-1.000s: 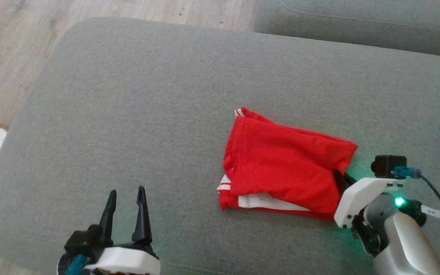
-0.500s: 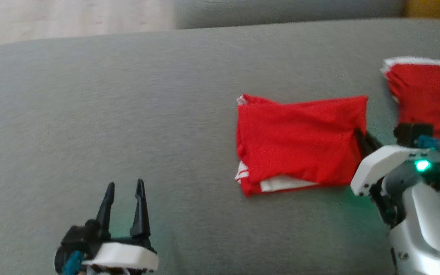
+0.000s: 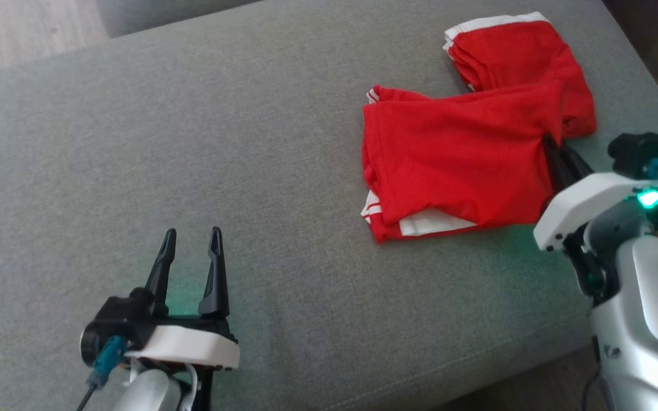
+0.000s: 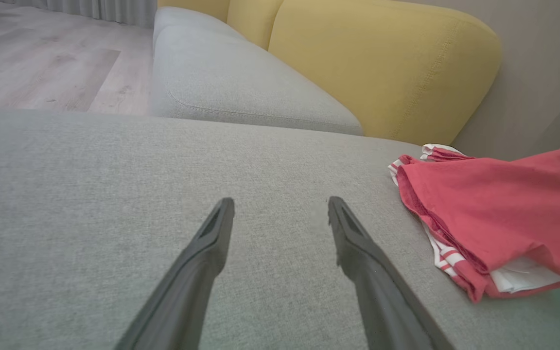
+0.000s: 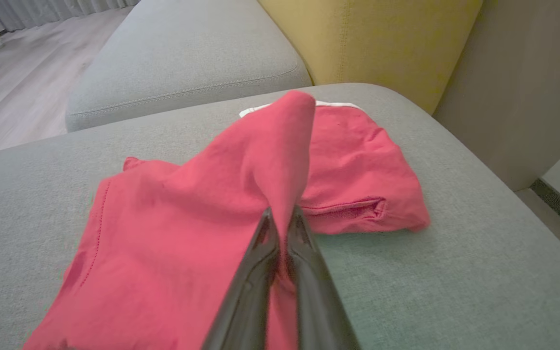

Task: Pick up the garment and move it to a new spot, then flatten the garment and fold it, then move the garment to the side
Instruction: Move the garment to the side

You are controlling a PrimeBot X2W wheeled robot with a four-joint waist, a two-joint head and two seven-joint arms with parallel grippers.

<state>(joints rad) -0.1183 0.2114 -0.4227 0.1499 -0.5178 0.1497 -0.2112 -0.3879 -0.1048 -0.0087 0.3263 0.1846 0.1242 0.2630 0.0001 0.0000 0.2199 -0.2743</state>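
Red garment (image 3: 454, 160): where is it, and who has it? (Operator)

It lies on the grey sofa seat (image 3: 192, 114), spreading ahead and to the left of my right tool (image 5: 280, 223). That tool is pinched tight on its nearest corner, and the cloth rises in a tent above the tips. My left tool (image 3: 192, 233) stands wide apart with nothing in it, hovering over bare seat well off to the garment's far side. (Me)

What worries you? (Operator)

Three things. I think the pinch has only a thin bit of cloth, perhaps just the top layer, so a pull could peel the fold open or let the corner slip out. A second red garment (image 3: 517, 51) lies folded just beyond my right tool's tips. The held corner touches or overlaps it, I cannot tell which, so dragging further could rumple that one too. And the seat's edge drops away close on the outer side of my right tool, so a long sweep could carry cloth over it. (Me)

How does the piece look? (Operator)

It is red knit with white striped trim on the side farthest from my right tool. It is folded into a rough rectangle of several layers, with a white inner layer poking out along one edge. It is soft and limp, so I expect it to sag if it is lifted by one corner. (Me)
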